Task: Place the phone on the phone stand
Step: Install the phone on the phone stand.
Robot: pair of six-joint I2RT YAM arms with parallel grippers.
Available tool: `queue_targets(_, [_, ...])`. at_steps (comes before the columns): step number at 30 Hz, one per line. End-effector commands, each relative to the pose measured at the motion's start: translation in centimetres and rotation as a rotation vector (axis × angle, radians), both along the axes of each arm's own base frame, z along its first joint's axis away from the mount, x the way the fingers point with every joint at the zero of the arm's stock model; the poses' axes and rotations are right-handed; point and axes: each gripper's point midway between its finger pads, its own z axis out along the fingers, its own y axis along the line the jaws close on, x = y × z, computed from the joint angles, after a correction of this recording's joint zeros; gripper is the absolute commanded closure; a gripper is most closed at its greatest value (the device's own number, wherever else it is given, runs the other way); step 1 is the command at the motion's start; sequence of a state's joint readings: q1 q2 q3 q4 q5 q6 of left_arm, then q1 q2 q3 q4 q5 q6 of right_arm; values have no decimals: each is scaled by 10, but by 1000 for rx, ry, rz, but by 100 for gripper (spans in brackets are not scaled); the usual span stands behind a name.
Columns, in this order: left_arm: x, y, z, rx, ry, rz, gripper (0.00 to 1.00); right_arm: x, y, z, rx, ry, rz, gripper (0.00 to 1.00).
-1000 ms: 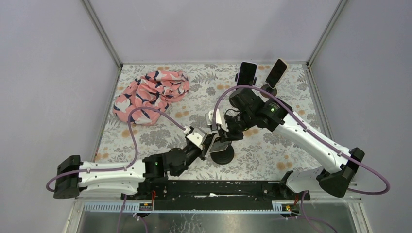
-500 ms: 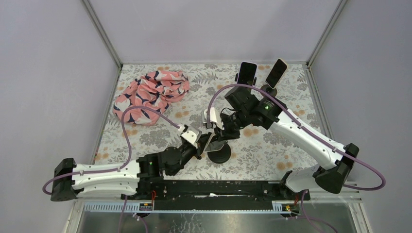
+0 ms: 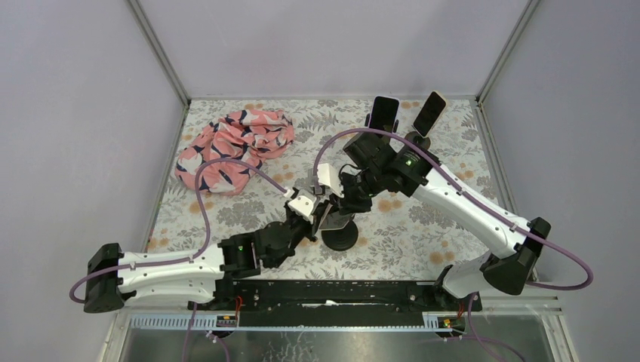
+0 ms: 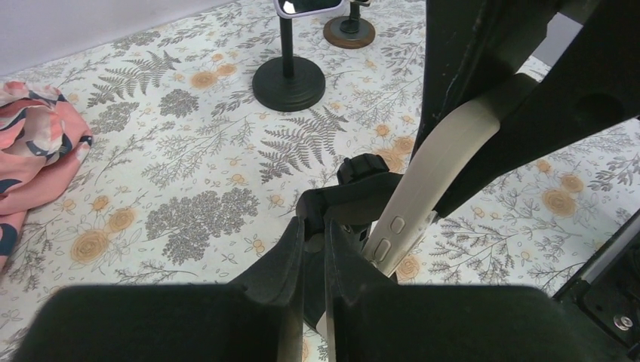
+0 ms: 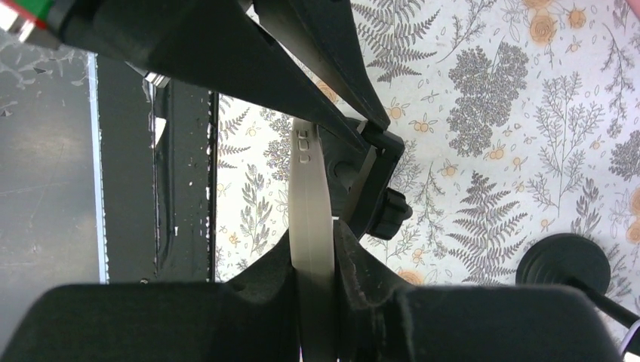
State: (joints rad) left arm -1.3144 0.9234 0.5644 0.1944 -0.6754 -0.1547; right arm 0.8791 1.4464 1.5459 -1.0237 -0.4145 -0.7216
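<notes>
phone (image 5: 309,188), which we pinch edgewise in the right gripper (image 5: 313,255), leans into the stand (image 4: 355,197); the left gripper (image 4: 312,237) pinches the stand to steady it.

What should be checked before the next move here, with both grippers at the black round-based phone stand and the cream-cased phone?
1. Grip of the right gripper on the cream-cased phone: ok, fingers pinch its two faces.
2. Hold of the left gripper on the black phone stand: ok, shut on its cradle.
3. Phone seated in the cradle: cannot tell, its lower end is hidden behind the cradle.
4. Stand's round base on the floral table: ok, it appears to rest flat.
5. Pink patterned cloth clear of the work: ok, it lies apart at the far left.
</notes>
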Motion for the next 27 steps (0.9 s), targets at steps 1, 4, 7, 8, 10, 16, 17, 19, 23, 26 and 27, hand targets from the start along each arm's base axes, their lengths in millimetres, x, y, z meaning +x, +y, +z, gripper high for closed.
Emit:
queue_targets(1, [7,0,43,-151,-14,69,100,54,-78,-49,-438,-123,-331,100])
queue_targets(4, [5,-2,45,-170,-19,48,100,56,-80,-50,-456,-114,-363,100])
queue_targets(7, [3,-2,47,-199,-14,31,100,58,-81,-52,-470,-107,-384,100])
queue_targets(8, [1,-2,48,-206,-11,23,100,58,-82,-53,-478,-104,-387,100])
queue_targets(10, [-1,0,48,-221,-6,15,100,59,-82,-52,-482,-99,-396,100])
queue_targets(16, [-3,7,45,-227,5,15,100,63,-86,-53,-501,-104,-417,100])
queue_targets(17, [-3,8,45,-224,6,17,100,63,-87,-54,-505,-102,-420,100])
queue_targets(19, [-3,10,43,-211,8,25,100,65,-89,-54,-503,-107,-431,100])
queue_targets(23, [-2,13,41,-192,9,31,100,72,-95,-52,-514,-123,-452,100])
queue_targets(26, [-2,10,40,-176,7,29,100,76,-98,-52,-525,-130,-465,100])
queue_targets(27, [-2,10,40,-172,6,28,100,77,-99,-52,-528,-132,-467,100])
